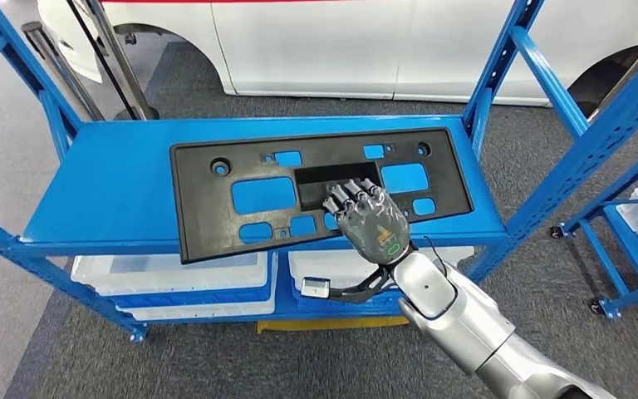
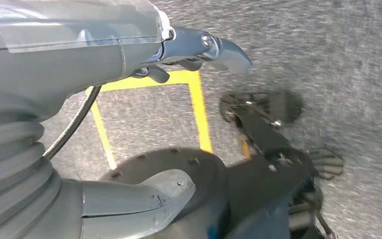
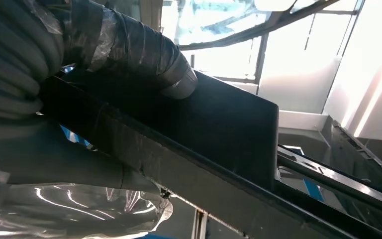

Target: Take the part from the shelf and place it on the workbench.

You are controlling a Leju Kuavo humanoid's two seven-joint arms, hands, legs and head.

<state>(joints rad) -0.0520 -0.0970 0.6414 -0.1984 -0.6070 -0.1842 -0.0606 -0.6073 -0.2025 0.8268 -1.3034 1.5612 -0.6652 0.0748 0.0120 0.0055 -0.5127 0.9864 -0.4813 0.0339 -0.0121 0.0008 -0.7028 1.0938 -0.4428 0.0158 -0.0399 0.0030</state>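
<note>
Over the shelf: my part, a long black panel with cut-outs, is held up in my right hand, tilted above the blue shelf, its near edge sticking out past the shelf's front lip.

Right hand: my right hand is on the part near the middle of its near edge, fingers curled over the rim of the central slot. The right wrist view shows my thumb pressed against a black face of the part, with the part's edge running past it, so I judge I am pinching it, top and underside.

Left hand: my left hand hangs over the grey floor, fingers loosely curled, nothing in them that I can see; whether they are spread or closed I cannot tell.

Biggest risk: the part is long and I hold it at one spot with one hand. I expect the ends to sag or swing as I move it, and it could twist out of my pinch.

Next risk: the shelf's right-hand blue uprights stand close to the right end of the part; a skewed pull could catch that end on them.

Smaller risk: my fingers sit in a slot; if they hook there, setting the part down could drag it.

Smallest risk: bins lie under the shelf; a dropped part would likely hit them or the floor.
</note>
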